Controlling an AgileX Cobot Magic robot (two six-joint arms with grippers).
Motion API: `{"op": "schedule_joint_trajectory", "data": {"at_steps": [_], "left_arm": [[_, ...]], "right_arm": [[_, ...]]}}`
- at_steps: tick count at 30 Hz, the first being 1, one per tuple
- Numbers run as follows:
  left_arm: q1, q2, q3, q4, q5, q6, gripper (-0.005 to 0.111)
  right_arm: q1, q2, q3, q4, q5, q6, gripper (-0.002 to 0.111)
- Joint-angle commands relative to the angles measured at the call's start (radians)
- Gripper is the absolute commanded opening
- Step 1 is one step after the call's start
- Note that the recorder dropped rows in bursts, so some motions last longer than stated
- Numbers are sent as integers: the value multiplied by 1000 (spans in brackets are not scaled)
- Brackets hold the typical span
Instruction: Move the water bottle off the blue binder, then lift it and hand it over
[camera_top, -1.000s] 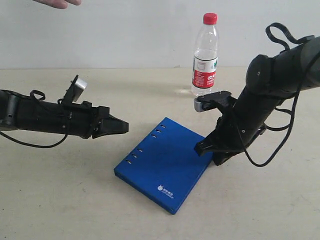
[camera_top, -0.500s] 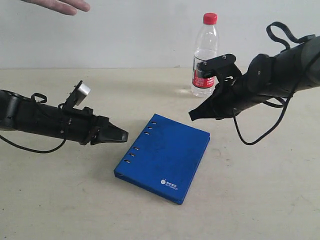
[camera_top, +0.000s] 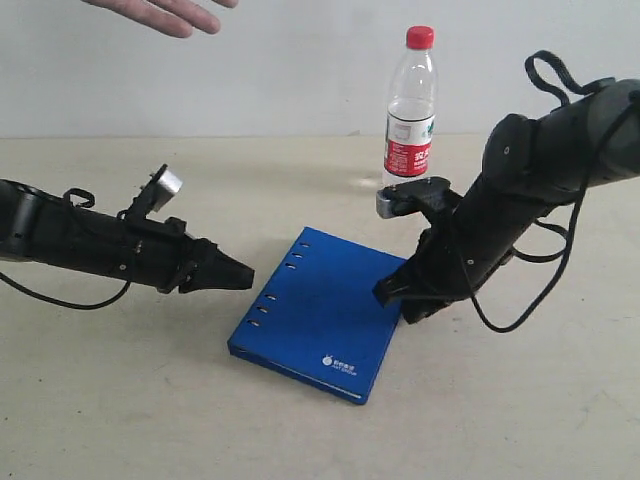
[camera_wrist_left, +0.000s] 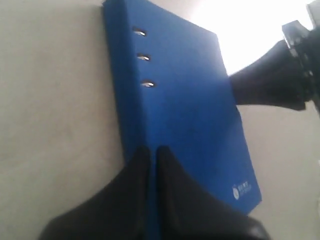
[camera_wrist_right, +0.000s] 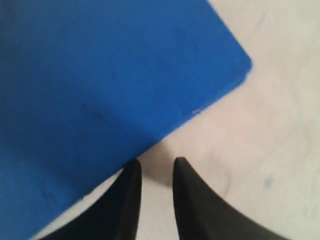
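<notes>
One bottle (camera_top: 410, 120) is standing and one blue binder (camera_top: 320, 315) is lying on the one desk (camera_top: 120, 400). Two black arms are reaching in, each carrying one hand: the left hand (camera_top: 245, 273) and the right hand (camera_top: 395, 303). One person's palm (camera_top: 165, 12) is showing above.

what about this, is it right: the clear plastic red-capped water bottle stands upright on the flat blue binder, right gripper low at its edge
Not quite: the clear plastic water bottle stands upright on the table behind the flat blue binder, not on it, as the exterior view shows. The right gripper is low at the binder's edge.
</notes>
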Motion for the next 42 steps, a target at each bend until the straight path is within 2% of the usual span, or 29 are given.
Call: {"op": "schedule_joint_trajectory", "data": {"at_steps": [1,2,3,8,11,12,13,14,16,18,20,23,26,28,37,42], "left_arm": [[1,0,0,59,34,-29,5],[1,0,0,59,34,-29,5],[1,2,0,59,34,-29,5],[3,2,-7,28,-2,-13,5],[11,2,-10,26,-109,-13,5],[11,2,-10,30,-112,-13,5],[11,2,-10,33,-106,-13,5],[11,2,-10,30,-101,-13,5],[11,2,-10,39,-101,-13,5],[11,2,-10,53,-101,-13,6],[11,2,-10,58,-101,-13,13],[11,2,-10,58,-101,-22,30],[11,2,-10,54,-79,-45,45],[9,2,-10,50,-52,-45,50],[-2,2,-2,51,-16,-43,51],[-37,2,-1,51,-19,-20,51]], "right_arm": [[0,85,4,28,-246,0,16],[0,106,4,28,-318,0,6],[0,111,4,28,-353,-8,0],[0,77,2,26,-367,-81,0],[0,-29,2,26,-192,-81,1],[0,-56,2,28,-108,-76,5],[0,-79,4,56,-14,-74,18],[0,-82,4,90,-5,-72,31],[0,-78,4,120,7,-71,41],[0,-67,4,155,36,-69,47],[0,-54,4,168,83,-69,50],[0,-34,4,168,136,-65,52],[0,-25,4,190,130,-75,53],[0,-19,4,237,116,-108,53],[0,56,4,499,68,-229,53],[0,81,4,614,153,-372,53]]}}
